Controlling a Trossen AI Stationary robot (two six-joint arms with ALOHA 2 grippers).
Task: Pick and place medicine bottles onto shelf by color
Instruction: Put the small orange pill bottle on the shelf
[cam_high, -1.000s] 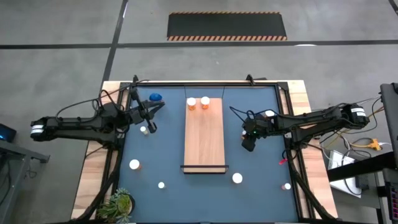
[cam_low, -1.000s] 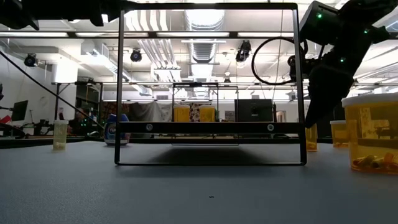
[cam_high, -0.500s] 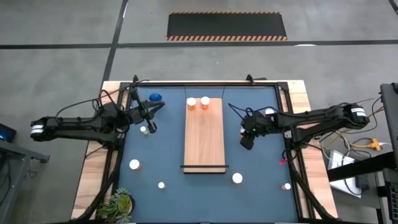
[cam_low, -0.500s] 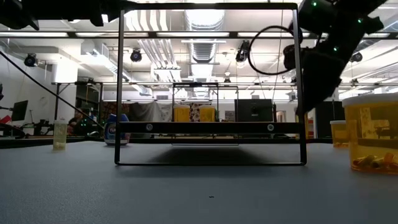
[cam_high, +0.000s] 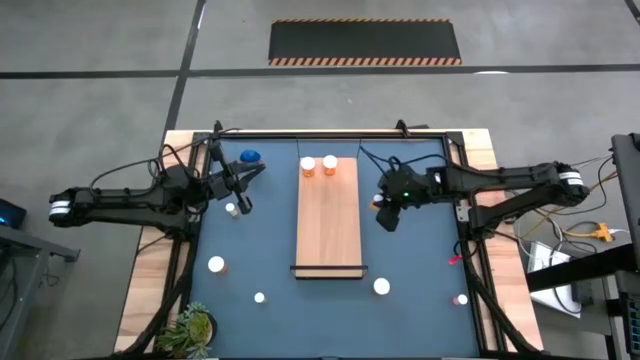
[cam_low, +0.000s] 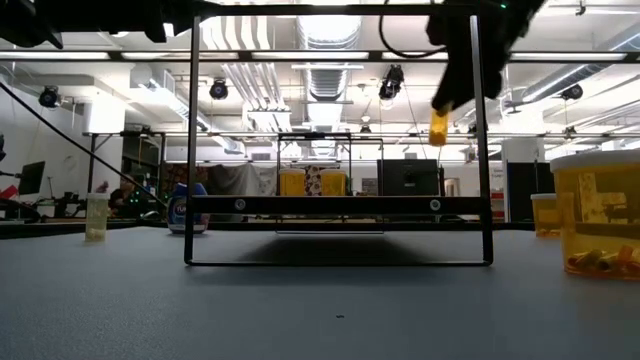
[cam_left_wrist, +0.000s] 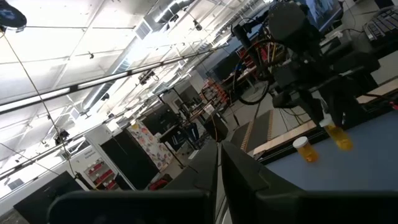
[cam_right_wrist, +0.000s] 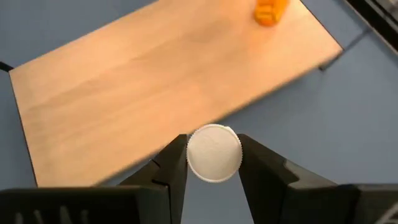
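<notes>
Looking down from the high view, we see the shelf lying in the middle of the blue bench, with two orange bottles standing on its far end. The right gripper hangs over the bench just beside the right edge of the shelf. The left gripper waits near the far left part of the bench, close to a small bottle. A blue bottle sits near the far left corner. More white-capped bottles stand loose on the near part of the bench, for example one on the left and one near the foot of the shelf. A green plant is at the near left corner.

In the low view, we see the right gripper high up, gripping a small orange bottle that hangs in the air above the level of the shelf. A big amber bottle stands close at the right edge.

In the left wrist view, the left gripper has its fingers pressed together and it holds nothing. Far off, the other arm carries the orange bottle.

In the right wrist view, the right gripper is closed on the white cap of its bottle, above the bench beside the shelf.
</notes>
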